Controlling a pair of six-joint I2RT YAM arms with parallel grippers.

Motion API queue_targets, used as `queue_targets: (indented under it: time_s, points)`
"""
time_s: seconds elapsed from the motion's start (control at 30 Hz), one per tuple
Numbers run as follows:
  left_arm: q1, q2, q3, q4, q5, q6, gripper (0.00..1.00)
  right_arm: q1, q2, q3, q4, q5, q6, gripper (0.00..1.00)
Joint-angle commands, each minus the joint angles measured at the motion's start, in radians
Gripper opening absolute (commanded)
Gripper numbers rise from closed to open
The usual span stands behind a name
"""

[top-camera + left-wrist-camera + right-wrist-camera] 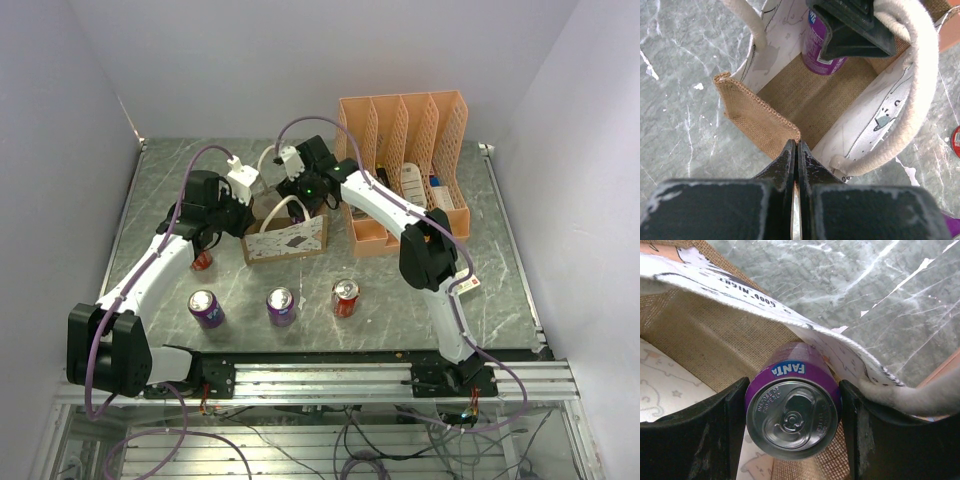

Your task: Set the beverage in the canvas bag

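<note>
Grey marbled table, foreground: two purple cans and a red can stand in a row before the arm bases. Behind them, the left gripper has its jaws pressed together on the brown burlap end edge of the canvas bag. The right gripper clamps a purple Fanta can, the beverage, upright inside the open bag. An orange file organizer stands beyond, at right.

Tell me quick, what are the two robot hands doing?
Left gripper: shut, pinching the canvas bag's brown edge.
Right gripper: shut on the purple Fanta can.
</note>
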Motion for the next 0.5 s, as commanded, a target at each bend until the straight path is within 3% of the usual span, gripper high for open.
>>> queue_targets:
  time_s: [0.0, 0.47]
  points:
    - [0.004, 0.001, 0.027, -0.007, -0.010, -0.011, 0.07, -0.013, 0.042, 0.039, -0.023, 0.015, -0.024, 0.44]
    - [0.004, -0.001, 0.027, -0.004, -0.012, -0.014, 0.07, -0.012, 0.029, 0.049, -0.023, 0.014, -0.031, 0.64]
